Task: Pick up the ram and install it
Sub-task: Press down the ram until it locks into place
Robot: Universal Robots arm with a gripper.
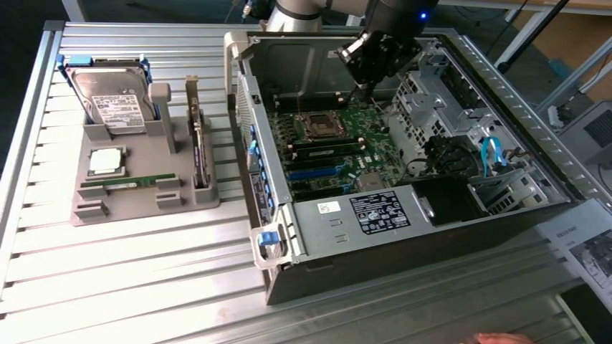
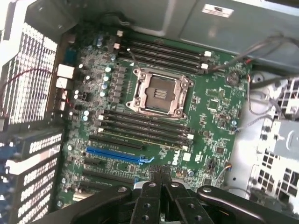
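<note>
the ram (image 1: 127,183) stands on its long edge in a slot along the front of the grey holder tray (image 1: 143,209) at the exterior view's left, below the square processor chip (image 1: 105,160) and well apart from the open computer case (image 1: 421,236). the gripper (image 1: 365,92) hangs over the motherboard (image 2: 205,116) inside the case, upper middle of the frame, its fingers (image 2: 154,184) pressed together with nothing between them. the stick looks light, stiff and thin, likely fragile at its chips and contacts; i'd judge the long bare edges the safest place to pinch, near mid-length.
</note>
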